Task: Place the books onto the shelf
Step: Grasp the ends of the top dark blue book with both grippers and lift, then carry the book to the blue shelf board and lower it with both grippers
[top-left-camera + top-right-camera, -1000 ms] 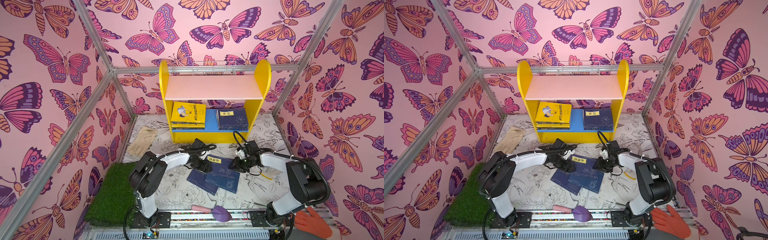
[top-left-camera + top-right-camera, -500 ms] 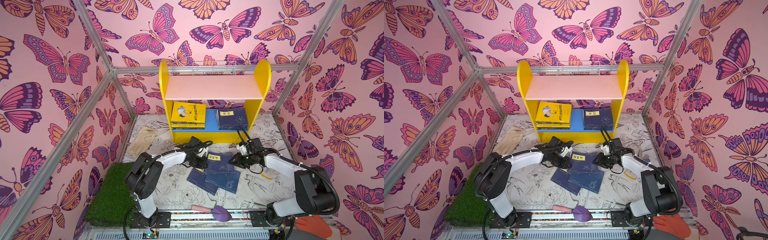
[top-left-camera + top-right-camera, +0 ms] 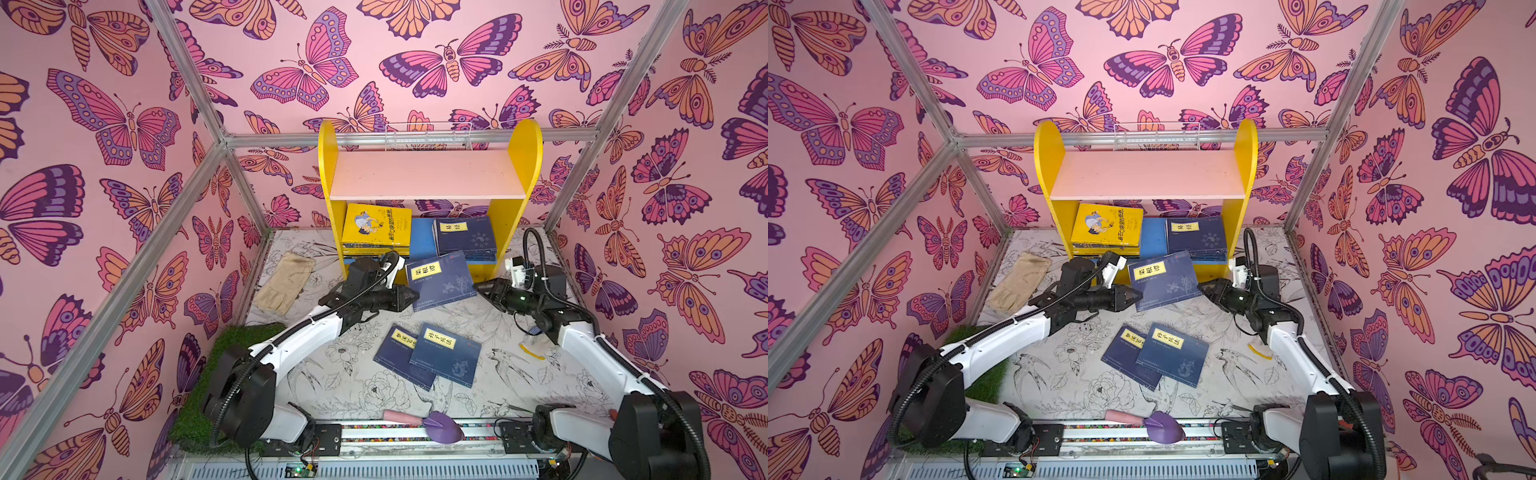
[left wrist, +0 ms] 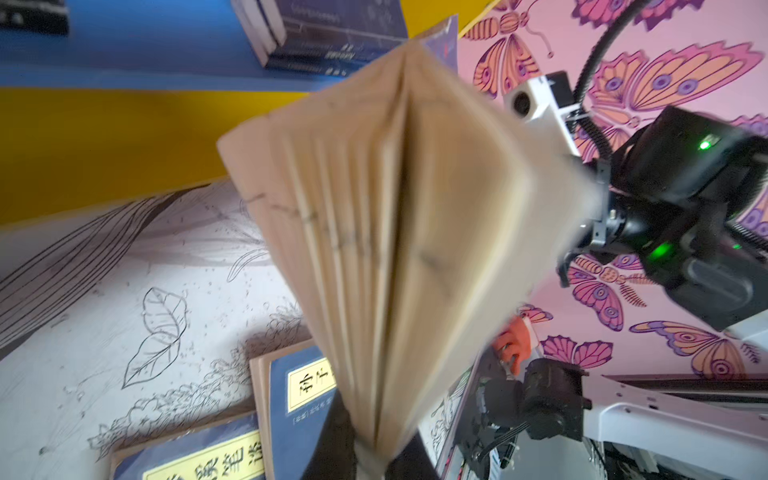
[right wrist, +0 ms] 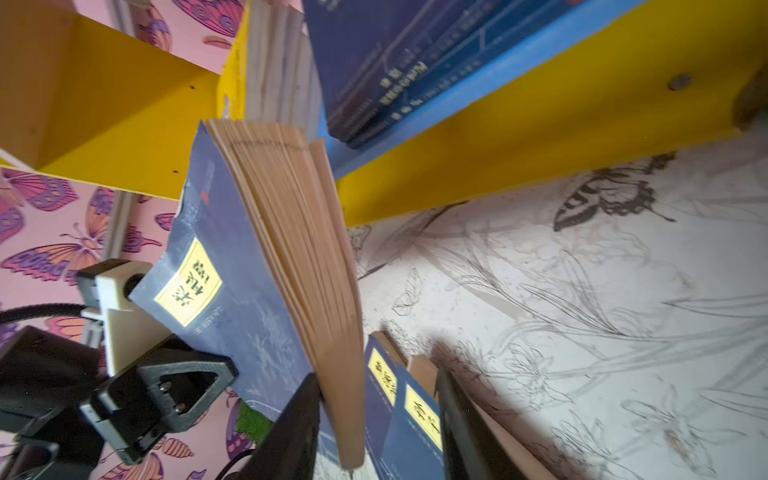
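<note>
Navy with a yellow title label, one raised book (image 3: 440,280) hung tilted just in front of the shelf (image 3: 426,178) in both top views. Its lower left corner was pinched by the left jaws at the end of the left arm (image 3: 299,336), while the right jaws on the right arm (image 3: 582,345) sat at its lower right corner. On the shelf's blue lower board lay a yellow stack (image 3: 376,226) at the left and a navy stack (image 3: 465,239) at the right. Two more navy books (image 3: 428,359) lay overlapping on the bench (image 3: 324,386) between the arms, apart from the shelf. A tan glove (image 3: 284,282) lay near the left wall and a purple trowel (image 3: 440,426) at the front edge. From the left wrist, the raised book's tan pages (image 4: 395,228) fanned upward, blurred, out of the left jaws pressed together on it, with the right arm (image 4: 685,208) beyond. From the right wrist, the right jaws stood spread. The raised book's (image 5: 257,270) corner hung between them, close against one black finger (image 5: 291,436) and clear of the other.
</note>
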Robot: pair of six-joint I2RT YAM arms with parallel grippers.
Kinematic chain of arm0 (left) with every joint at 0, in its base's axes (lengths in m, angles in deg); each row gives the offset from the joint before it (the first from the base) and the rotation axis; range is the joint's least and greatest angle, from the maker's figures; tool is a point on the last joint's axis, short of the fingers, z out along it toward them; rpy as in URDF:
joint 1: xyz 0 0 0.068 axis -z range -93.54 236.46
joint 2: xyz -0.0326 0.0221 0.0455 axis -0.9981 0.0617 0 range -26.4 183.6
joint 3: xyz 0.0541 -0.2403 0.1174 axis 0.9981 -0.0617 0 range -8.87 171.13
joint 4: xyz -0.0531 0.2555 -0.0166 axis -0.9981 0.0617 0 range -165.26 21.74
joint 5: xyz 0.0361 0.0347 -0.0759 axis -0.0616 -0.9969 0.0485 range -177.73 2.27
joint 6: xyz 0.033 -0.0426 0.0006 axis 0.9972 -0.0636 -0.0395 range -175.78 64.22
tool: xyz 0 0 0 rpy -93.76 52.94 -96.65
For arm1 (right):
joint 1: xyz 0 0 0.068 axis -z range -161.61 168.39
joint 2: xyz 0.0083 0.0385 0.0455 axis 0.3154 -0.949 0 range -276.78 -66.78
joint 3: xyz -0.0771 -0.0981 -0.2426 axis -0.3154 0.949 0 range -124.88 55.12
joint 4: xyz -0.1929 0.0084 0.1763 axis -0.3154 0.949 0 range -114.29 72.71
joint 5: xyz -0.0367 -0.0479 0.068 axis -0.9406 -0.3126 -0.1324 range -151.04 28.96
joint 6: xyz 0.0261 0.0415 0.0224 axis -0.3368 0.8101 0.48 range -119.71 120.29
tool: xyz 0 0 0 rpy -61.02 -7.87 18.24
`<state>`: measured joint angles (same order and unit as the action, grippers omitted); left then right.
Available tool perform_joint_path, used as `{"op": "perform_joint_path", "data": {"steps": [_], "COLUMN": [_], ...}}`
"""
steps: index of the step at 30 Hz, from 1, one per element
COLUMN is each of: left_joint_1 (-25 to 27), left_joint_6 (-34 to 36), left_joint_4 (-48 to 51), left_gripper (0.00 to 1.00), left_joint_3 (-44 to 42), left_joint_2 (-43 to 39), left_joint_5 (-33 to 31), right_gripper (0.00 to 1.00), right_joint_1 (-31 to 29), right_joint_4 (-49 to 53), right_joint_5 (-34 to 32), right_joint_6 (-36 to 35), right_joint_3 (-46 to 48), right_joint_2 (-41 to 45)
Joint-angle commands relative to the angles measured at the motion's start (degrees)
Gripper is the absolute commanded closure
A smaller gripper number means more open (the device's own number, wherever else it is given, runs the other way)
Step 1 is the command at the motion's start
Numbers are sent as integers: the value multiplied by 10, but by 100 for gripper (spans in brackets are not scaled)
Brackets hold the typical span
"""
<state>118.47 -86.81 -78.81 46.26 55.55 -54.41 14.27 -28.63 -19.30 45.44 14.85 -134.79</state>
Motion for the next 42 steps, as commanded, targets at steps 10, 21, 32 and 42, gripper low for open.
{"op": "perform_joint_path", "data": {"steps": [10, 21, 32, 42], "left_joint_1": [1, -6, -27, -24], "left_joint_6": [-80, -119, -145, -186], "left_joint_4": [-142, -127, -124, -212], "left_gripper": [100, 70, 40, 46], "left_joint_3": [-10, -17, -48, -36], "left_joint_2": [-1, 19, 1, 32], "left_joint_5": [28, -36, 8, 89], "right_gripper": [74, 100, 100, 100], "right_joint_1": [-5, -25, -13, -16], "right_joint_4": [-246, -319, -409, -406], "right_joint_5": [48, 17, 22, 20], "right_joint_6": [179, 230, 276, 267], "right_joint_3": [31, 42, 31, 21], "right_joint_2": [-18, -15, -18, -23]}}
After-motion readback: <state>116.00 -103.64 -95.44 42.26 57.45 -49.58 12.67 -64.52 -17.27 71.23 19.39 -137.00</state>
